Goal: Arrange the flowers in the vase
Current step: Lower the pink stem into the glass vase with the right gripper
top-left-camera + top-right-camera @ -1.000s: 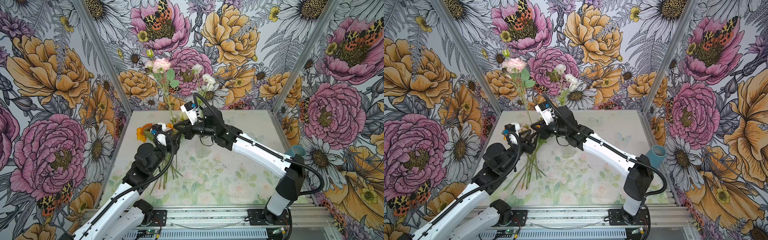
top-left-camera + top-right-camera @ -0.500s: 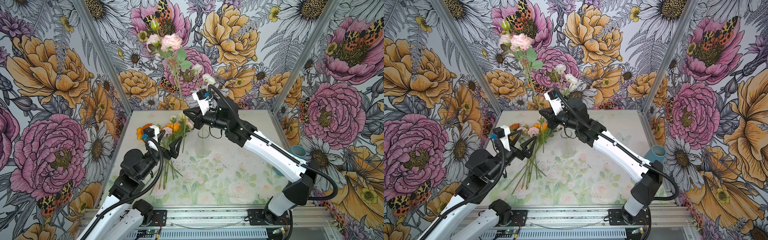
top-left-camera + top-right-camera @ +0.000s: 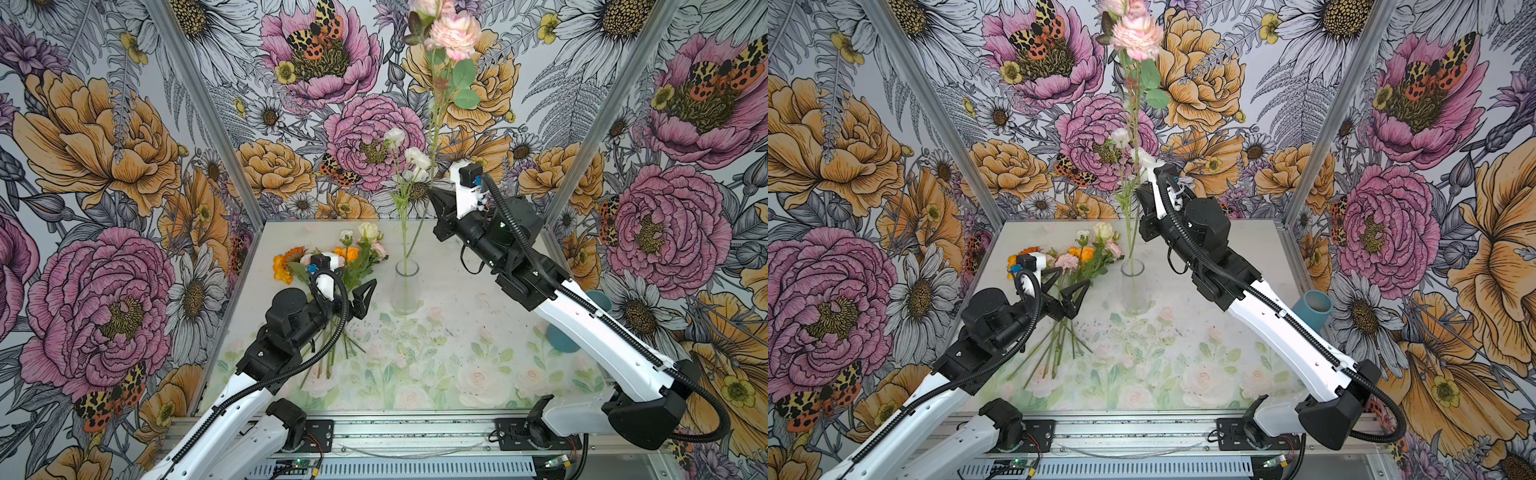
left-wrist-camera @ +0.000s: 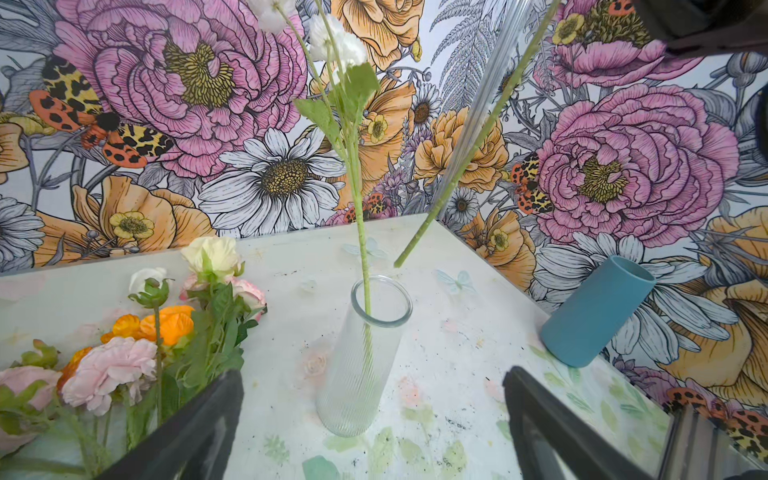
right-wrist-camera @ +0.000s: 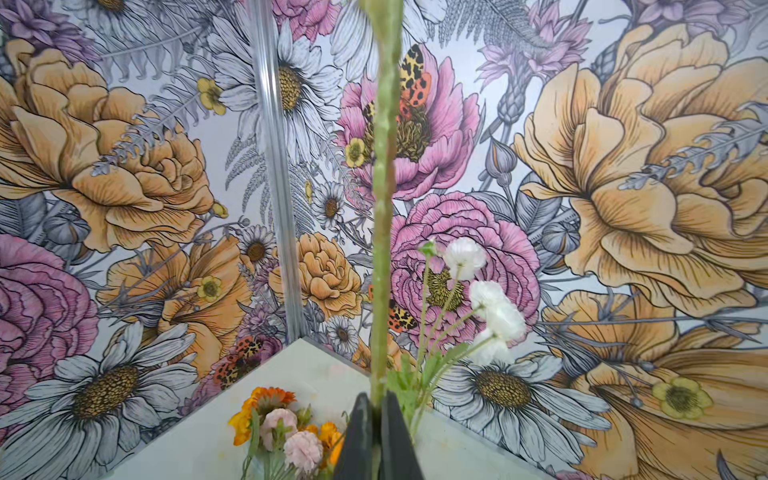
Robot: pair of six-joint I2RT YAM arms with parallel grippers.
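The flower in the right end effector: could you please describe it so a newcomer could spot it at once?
Find the clear glass vase, then the right end effector above it. It is shut on the tall pink-bloomed flower, which rises highest of all. Unlike the white-bloomed stem beside it, its lower end is not in the vase.

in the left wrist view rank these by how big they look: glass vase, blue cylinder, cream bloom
1. glass vase: clearly the biggest.
2. blue cylinder: it sits farther from the camera.
3. cream bloom: clearly the smallest.
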